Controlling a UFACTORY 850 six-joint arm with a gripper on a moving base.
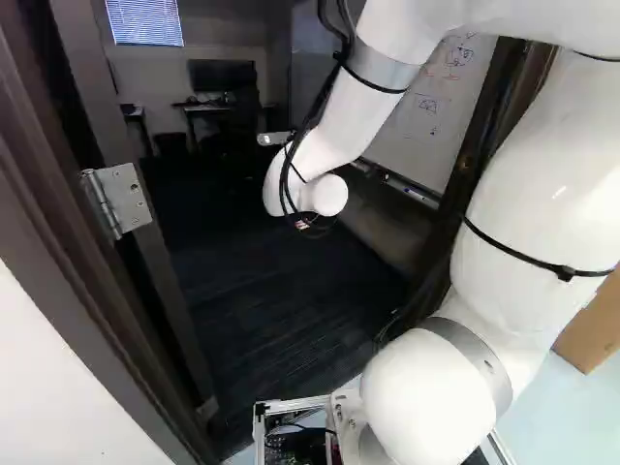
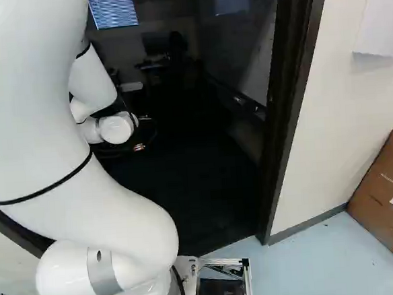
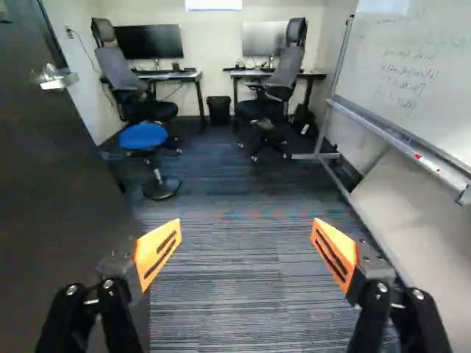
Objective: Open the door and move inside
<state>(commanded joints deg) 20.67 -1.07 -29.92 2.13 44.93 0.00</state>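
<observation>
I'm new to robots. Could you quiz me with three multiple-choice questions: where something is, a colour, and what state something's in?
1. Where is the black bin?
A) On the stool
B) Under the whiteboard
C) Between the two desks

2. What colour is the stool's seat?
A) Blue
B) Red
C) Yellow

3. How is the robot's hand?
A) Shut
B) Open
C) Gripping the door handle

Answers:
1. C: it stands on the floor, with a desk to each side.
2. A: the round seat is plainly blue.
3. B: a wide gap separates its orange pads.
</observation>
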